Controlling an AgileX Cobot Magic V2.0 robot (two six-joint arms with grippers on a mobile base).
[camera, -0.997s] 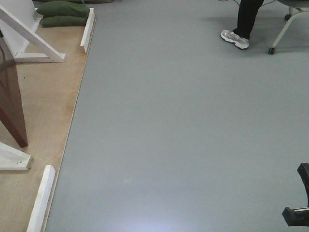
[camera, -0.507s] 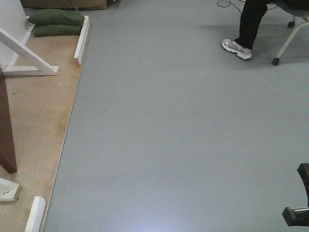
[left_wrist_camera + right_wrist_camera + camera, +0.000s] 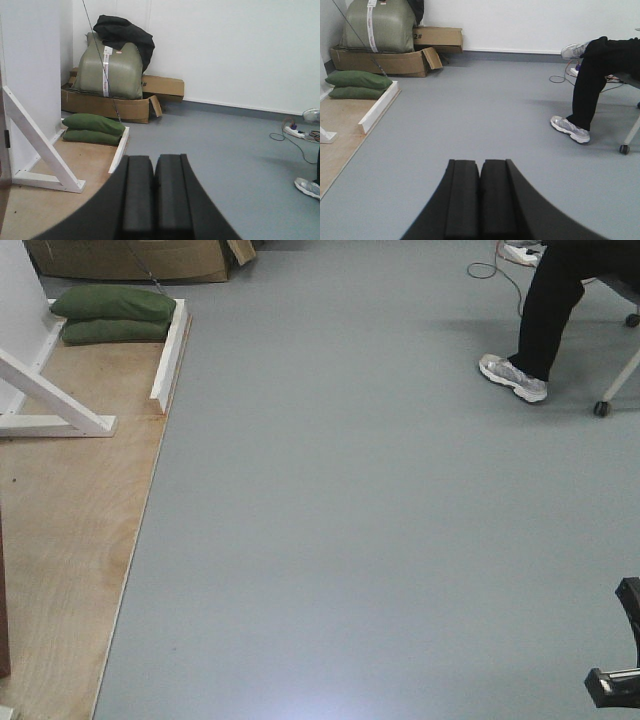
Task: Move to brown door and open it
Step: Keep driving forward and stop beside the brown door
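Only a thin dark sliver of the brown door (image 3: 3, 625) shows, at the left edge of the front view, standing on the plywood platform (image 3: 70, 540). A brownish strip at the left edge of the left wrist view (image 3: 1, 130) may be the same door. My left gripper (image 3: 154, 161) is shut and empty, held over the grey floor beside the platform. My right gripper (image 3: 480, 163) is shut and empty over the grey floor. A black arm part (image 3: 620, 665) shows at the lower right of the front view.
A white diagonal brace (image 3: 45, 390) and white wall panel (image 3: 30, 75) stand on the platform. Green sandbags (image 3: 112, 315) lie at its far end by a white edge board (image 3: 170, 355). Cardboard boxes (image 3: 107, 102) with a grey bag are behind. A seated person's leg and shoe (image 3: 515, 378) are far right.
The whole front view has slid down and outward: the brown door has passed almost out of the left edge, and the sandbags, boxes and the person's shoe now sit lower in the frame.
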